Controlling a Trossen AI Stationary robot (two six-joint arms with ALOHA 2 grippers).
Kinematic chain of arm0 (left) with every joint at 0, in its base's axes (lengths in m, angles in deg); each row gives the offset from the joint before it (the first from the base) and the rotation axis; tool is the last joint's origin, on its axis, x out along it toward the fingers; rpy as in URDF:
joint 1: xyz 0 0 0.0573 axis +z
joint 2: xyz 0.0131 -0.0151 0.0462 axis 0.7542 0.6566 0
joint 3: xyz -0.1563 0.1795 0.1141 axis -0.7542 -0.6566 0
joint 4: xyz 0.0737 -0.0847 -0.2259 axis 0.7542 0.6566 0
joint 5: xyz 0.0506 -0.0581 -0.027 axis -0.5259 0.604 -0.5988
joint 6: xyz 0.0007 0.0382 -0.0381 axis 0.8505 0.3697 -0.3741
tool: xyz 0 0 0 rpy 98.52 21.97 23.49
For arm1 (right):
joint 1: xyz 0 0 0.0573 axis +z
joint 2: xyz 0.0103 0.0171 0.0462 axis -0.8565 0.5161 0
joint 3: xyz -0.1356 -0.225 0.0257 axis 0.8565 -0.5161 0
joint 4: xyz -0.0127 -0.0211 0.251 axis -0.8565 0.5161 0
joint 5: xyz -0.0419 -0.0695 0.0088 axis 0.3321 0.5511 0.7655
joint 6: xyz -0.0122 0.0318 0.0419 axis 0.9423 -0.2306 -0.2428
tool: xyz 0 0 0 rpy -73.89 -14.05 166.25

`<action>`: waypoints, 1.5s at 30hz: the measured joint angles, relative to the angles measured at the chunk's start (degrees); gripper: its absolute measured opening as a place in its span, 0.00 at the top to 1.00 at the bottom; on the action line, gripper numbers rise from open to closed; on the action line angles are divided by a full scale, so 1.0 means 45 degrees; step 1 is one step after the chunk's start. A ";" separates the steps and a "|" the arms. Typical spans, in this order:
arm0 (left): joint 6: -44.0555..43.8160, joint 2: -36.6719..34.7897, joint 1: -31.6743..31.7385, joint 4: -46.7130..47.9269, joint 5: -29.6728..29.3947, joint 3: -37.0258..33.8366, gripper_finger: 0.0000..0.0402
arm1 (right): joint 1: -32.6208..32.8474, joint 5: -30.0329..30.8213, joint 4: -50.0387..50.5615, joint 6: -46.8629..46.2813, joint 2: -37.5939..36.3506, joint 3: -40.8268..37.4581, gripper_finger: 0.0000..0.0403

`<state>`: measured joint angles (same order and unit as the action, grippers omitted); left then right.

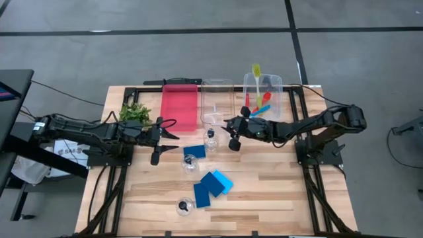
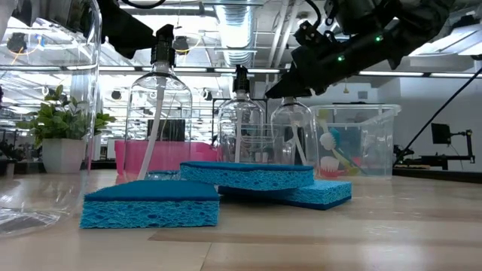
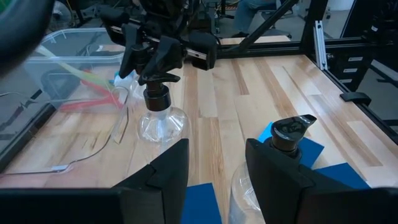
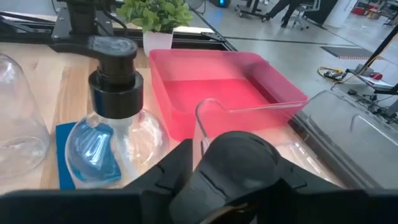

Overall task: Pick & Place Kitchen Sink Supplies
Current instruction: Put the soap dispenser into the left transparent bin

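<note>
Right gripper (image 1: pixel 232 125) spread, just beside bottle (image 1: pixel 211 141). Clear, light, slippery, round belly; pinch black cap neck. Left gripper (image 1: pixel 165 137) spread, waiting.

No readable text, labels or numbers anywhere.

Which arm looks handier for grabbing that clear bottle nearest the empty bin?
The right. Its gripper hangs open right beside that bottle, while the left gripper sits farther off near the red tray.
</note>
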<state>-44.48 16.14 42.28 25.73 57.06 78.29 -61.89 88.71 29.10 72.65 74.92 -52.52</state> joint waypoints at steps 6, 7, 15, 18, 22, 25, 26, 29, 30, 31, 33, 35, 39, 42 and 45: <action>-0.0004 0.0000 0.0000 0.0000 0.0003 0.0000 0.60 | 0.0036 0.0001 0.0600 -0.0358 -0.0157 0.0470 0.63; -0.0002 0.0000 0.0000 0.0000 0.0000 0.0000 0.60 | 0.0074 0.0020 0.0806 -0.0395 -0.0162 0.0589 0.63; 0.0000 -0.0002 0.0000 0.0000 0.0003 0.0000 0.60 | 0.0333 -0.0041 0.2833 -0.0585 -0.0152 0.1782 0.80; -0.0001 0.0000 0.0005 0.0000 -0.0001 0.0000 0.60 | 0.0452 -0.0049 0.3447 -0.0562 -0.0152 0.2298 0.84; 0.0000 0.0000 0.0002 0.0000 0.0001 0.0000 0.60 | 0.0619 0.0001 0.4232 -0.0373 -0.0152 0.2934 0.84; -0.0005 0.0000 0.0000 0.0000 0.0003 0.0000 0.60 | 0.0657 0.0019 0.4785 -0.0288 -0.0152 0.3417 0.84; -0.0005 0.0000 0.0000 0.0000 -0.0002 0.0000 0.60 | 0.0657 0.0021 0.4978 -0.0290 -0.0152 0.3561 0.84; 0.0000 0.0000 0.0000 0.0000 0.0003 0.0000 0.60 | 0.0657 0.0028 0.5504 -0.0290 -0.0152 0.4053 0.84; 0.0000 0.0000 0.0000 0.0000 -0.0002 0.0000 0.60 | 0.0657 0.0029 0.5719 -0.0285 -0.0152 0.4251 0.84; -0.0003 0.0000 0.0000 0.0000 0.0000 0.0000 0.60 | 0.0657 0.0029 0.5942 -0.0271 -0.0152 0.4453 0.84; -0.0004 -0.0002 0.0001 0.0000 0.0001 0.0000 0.60 | 0.0657 0.0031 0.6434 -0.0227 -0.0152 0.4899 0.84; 0.0000 0.0000 0.0000 0.0000 0.0003 0.0000 0.60 | 0.0657 0.0031 0.7012 -0.0225 -0.0152 0.5443 0.84; -0.0003 0.0000 0.0000 0.0000 0.0003 0.0000 0.60 | 0.0630 0.0029 0.8027 0.0116 -0.0152 0.6623 0.84; -0.0003 -0.0001 0.0000 0.0000 0.0001 0.0000 0.60 | 0.0419 0.0026 0.8083 0.0622 -0.0152 0.7393 0.84; -0.0002 -0.0002 0.0000 0.0000 0.0001 0.0000 0.60 | -0.0112 0.0030 0.8067 0.1032 -0.0152 0.8041 0.84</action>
<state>-44.50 16.13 42.28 25.73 57.06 78.29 -62.40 88.85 65.40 77.30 74.23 -16.33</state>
